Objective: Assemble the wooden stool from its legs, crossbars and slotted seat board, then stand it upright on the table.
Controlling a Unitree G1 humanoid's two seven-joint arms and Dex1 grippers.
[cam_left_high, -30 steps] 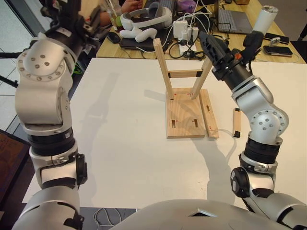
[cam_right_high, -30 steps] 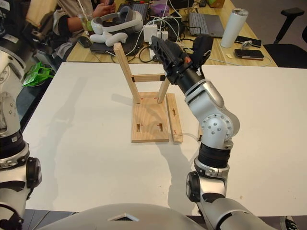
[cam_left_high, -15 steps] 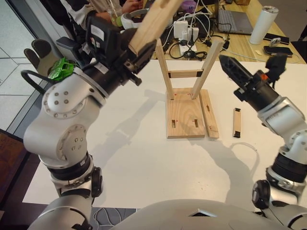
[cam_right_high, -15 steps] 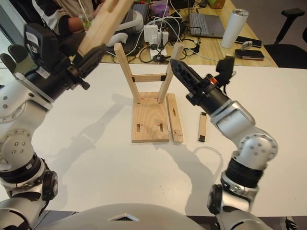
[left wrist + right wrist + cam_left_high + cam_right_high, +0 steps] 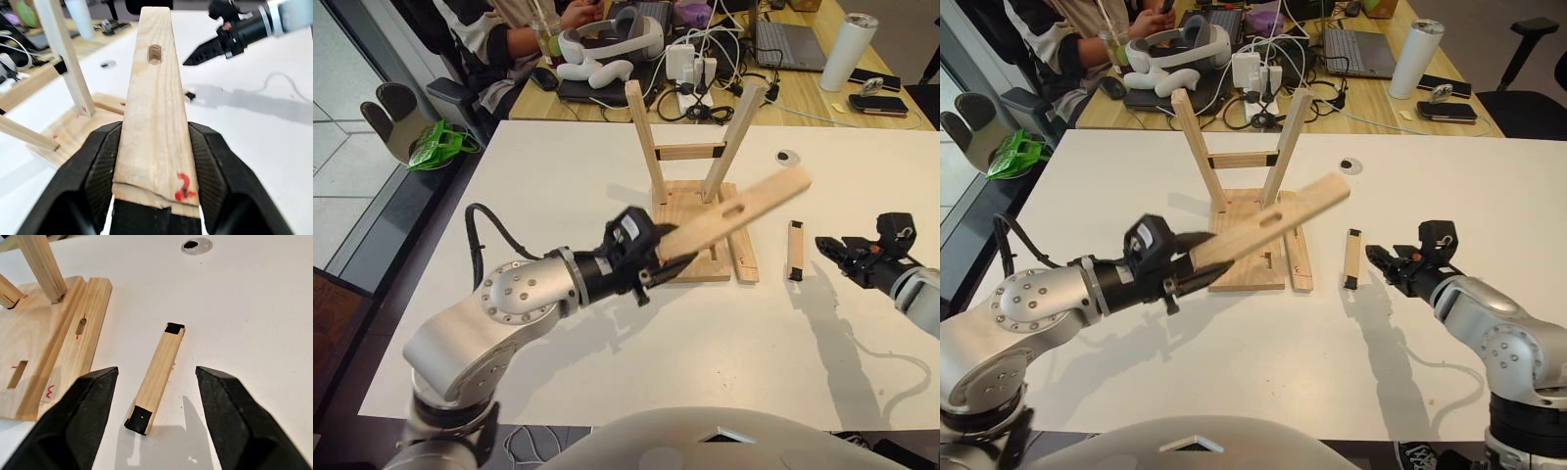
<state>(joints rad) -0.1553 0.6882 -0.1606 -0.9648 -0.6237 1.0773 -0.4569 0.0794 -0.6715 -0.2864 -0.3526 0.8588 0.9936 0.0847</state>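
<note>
My left gripper (image 5: 651, 259) is shut on a wooden leg (image 5: 734, 211), which slants up to the right over the slotted seat board (image 5: 690, 201). The wrist view shows both pads clamped on the leg's (image 5: 155, 98) end by a red mark. Two legs stand upright in the board, joined by a crossbar (image 5: 690, 152). Another leg (image 5: 741, 257) lies flat against the board's right edge. A short crossbar (image 5: 156, 374) with black ends lies on the table to the right. My right gripper (image 5: 1386, 257) is open, low over the table, just right of that crossbar.
A grommet (image 5: 788, 157) sits in the white table behind the short crossbar. The desk beyond the far edge holds a headset (image 5: 607, 44), a power strip, cables, a laptop and a tumbler (image 5: 842, 49). A person sits at its back left.
My left arm has swung down from high at the left, bringing the leg low across the seat board. My right arm has drawn back from the upright legs and dropped beside the short crossbar.
</note>
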